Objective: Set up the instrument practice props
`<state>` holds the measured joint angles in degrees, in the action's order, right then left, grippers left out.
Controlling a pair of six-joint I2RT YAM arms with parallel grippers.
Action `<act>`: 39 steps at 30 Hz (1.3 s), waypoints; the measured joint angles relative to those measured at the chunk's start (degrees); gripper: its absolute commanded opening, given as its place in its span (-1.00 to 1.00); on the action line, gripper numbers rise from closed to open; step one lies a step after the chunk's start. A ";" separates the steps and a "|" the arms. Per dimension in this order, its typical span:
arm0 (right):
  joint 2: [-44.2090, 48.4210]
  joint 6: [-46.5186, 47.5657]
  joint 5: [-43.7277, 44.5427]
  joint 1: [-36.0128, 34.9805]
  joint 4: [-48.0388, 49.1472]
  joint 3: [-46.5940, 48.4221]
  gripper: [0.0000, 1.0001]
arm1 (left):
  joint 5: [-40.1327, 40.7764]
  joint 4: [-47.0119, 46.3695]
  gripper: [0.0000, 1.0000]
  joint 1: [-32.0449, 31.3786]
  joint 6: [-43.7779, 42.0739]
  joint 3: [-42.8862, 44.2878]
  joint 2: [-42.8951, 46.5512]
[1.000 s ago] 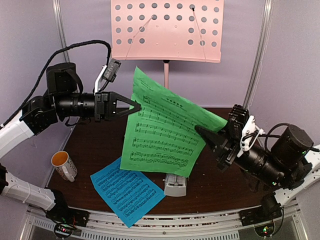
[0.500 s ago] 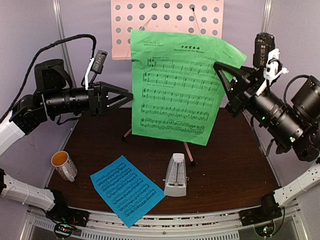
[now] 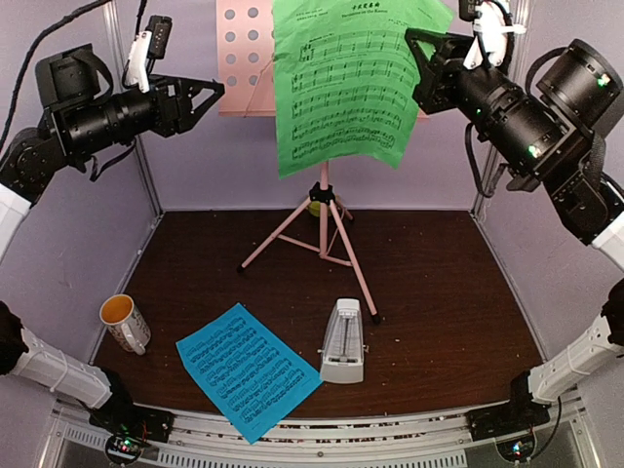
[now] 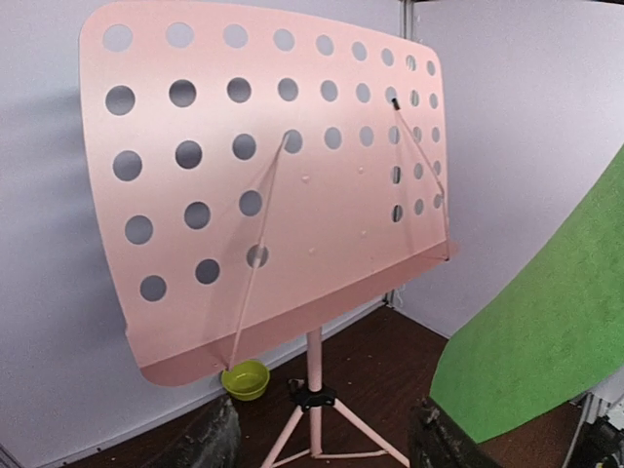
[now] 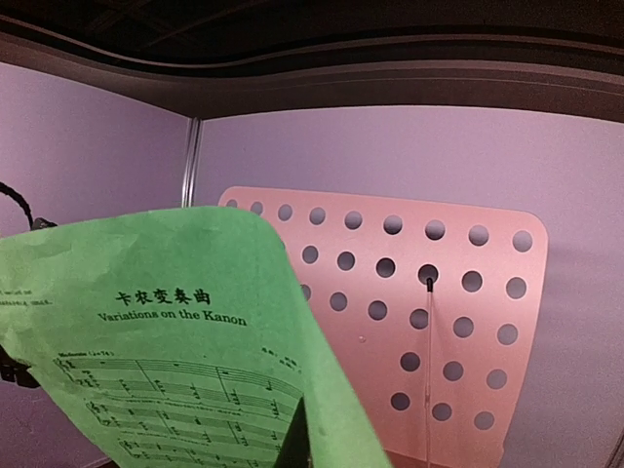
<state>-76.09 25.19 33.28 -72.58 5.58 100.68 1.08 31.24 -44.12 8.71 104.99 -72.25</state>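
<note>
Green sheet [image 3: 341, 88] in right hand [image 3: 419, 44], left hand [image 3: 210, 97] wide; blue sheet [image 3: 249, 370] overhead only.

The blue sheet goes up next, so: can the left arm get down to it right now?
Probably yes. The left end effector is open and empty, up by the stand, and the blue sheet lies bare on the table, near left, apart from mug and metronome.

A white patterned mug [image 3: 125, 323] stands upright at eight o'clock on the dark brown surface [image 3: 448, 292]. A small lime-green bowl [image 4: 245, 379] sits at twelve o'clock, near the lilac back wall [image 3: 195, 166].
</note>
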 measured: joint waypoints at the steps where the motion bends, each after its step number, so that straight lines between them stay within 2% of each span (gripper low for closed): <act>1: -1.42 0.24 -0.09 0.92 -0.37 2.16 -1.00 | -0.07 0.33 0.22 1.11 -0.70 1.57 -1.60; 7: -8.04 3.28 -0.04 3.89 -1.03 12.72 -1.00 | -2.64 2.12 0.22 5.01 -5.84 11.08 -10.93; 18: -17.77 9.27 1.68 8.20 2.82 24.81 -1.00 | -4.68 3.54 0.19 5.40 -15.34 25.16 -23.56; 30: -26.27 13.94 5.84 11.37 9.64 31.45 -1.00 | -1.66 2.67 -0.05 5.53 -19.26 29.55 -29.05; 39: -26.88 13.88 7.80 12.22 12.41 32.13 -1.00 | -0.26 2.64 -0.39 6.32 -19.82 31.43 -30.62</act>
<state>-102.98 39.07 41.08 -60.36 18.00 132.81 0.82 33.89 -37.80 -11.11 136.42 -102.87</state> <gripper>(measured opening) 0.009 0.346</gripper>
